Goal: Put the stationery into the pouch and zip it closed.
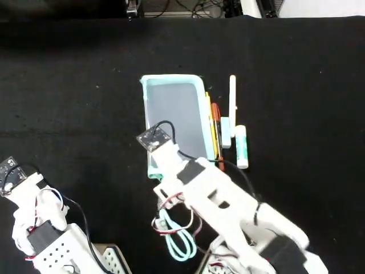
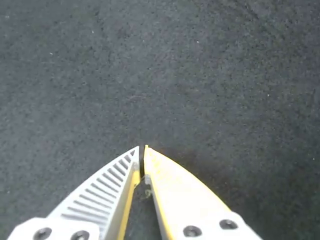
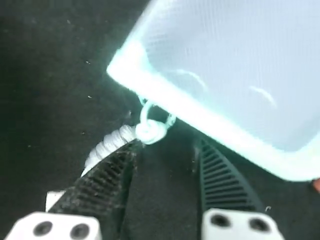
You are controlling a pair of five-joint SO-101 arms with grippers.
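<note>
The pale teal pouch [image 1: 174, 111] with a grey mesh face lies in the middle of the black table. Along its right edge lie a yellow pencil [image 1: 211, 128], a red pen [image 1: 217, 128], a white pen [image 1: 232, 97], a light blue eraser [image 1: 226, 132] and a white-and-green glue stick [image 1: 242, 147]. My right arm [image 1: 205, 191] hangs over the pouch's near end. My right gripper [image 3: 168, 145] is open at the pouch [image 3: 225, 65] corner, and the zipper pull ring [image 3: 150, 127] sits just off one fingertip. My left gripper [image 2: 141, 148] is shut and empty over bare cloth.
My left arm [image 1: 34, 220] sits at the near left corner, well away from the pouch. A pale teal looped cord [image 1: 178, 240] lies by the right arm's base. The black cloth [image 1: 296, 85] stretches out to the left, right and far side of the pouch.
</note>
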